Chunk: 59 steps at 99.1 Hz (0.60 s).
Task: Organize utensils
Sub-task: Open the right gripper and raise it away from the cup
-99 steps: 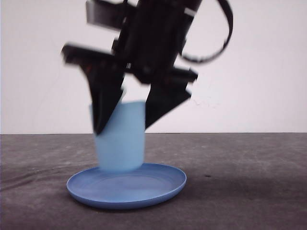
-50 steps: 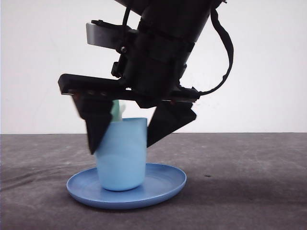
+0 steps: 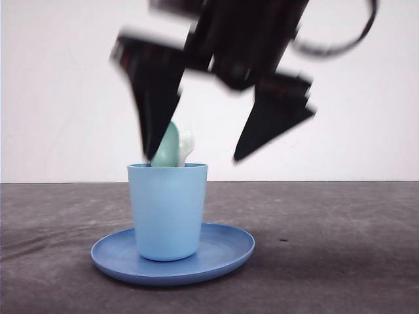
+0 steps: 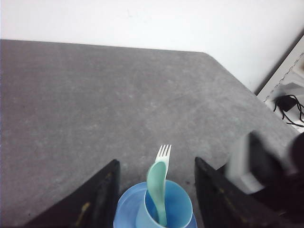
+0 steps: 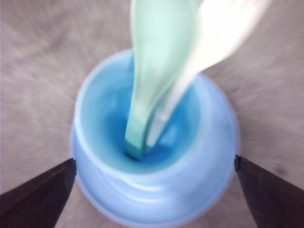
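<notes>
The mint-green spoon (image 3: 167, 147) and the white fork (image 3: 187, 145) stand together in the light blue cup (image 3: 167, 209), heads poking above its rim. The cup sits upright on the blue round plate (image 3: 222, 252). My right gripper (image 3: 194, 157) hangs open just above the cup, blurred, holding nothing. The right wrist view looks straight down on the spoon (image 5: 156, 47), fork (image 5: 218, 33) and cup (image 5: 156, 190), with the right gripper (image 5: 154, 162) spread wide. My left gripper (image 4: 156, 162) is open too, with the spoon (image 4: 156, 183), fork (image 4: 163, 152) and cup (image 4: 178, 209) showing between its fingers.
The dark grey table (image 3: 340, 248) stretches to either side of the plate, with a white wall behind. The right arm (image 4: 266, 171) appears as a blur beside the cup in the left wrist view. The table's corner and some cables (image 4: 289, 102) lie beyond it.
The right gripper, earlier down around the cup, has opened wider and lifted clear above it. The cup stands upright on the plate, and the spoon and fork heads now show.
</notes>
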### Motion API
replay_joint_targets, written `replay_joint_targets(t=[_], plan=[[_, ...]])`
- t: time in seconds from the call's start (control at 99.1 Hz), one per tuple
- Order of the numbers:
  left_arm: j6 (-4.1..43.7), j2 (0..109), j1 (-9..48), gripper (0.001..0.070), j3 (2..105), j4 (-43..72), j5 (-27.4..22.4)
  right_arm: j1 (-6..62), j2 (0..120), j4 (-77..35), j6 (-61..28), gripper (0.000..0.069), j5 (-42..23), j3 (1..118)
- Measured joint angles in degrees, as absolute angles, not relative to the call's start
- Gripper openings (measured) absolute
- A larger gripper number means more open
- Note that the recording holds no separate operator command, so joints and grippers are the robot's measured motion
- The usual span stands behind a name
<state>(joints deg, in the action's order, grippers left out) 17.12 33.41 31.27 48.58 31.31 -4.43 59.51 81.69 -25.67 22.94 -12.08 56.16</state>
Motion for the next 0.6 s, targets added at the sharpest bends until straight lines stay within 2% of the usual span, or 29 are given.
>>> replay_joint_targets(t=[0.161, 0.414, 0.595], plan=[[16.51, 33.41, 31.27, 0.0297, 48.58, 33.04, -4.43, 59.53, 70.94, -28.77, 22.92, 0.0680, -14.50, 56.16], [16.10, 33.41, 31.27, 0.0297, 48.58, 34.76, -4.43, 59.53, 51.94, -28.93, 21.08, 0.0679, -24.49, 56.16], [16.10, 33.41, 31.27, 0.0297, 48.58, 34.98, -4.43, 59.53, 42.87, -29.06, 19.49, 0.0679, -30.44, 56.16]])
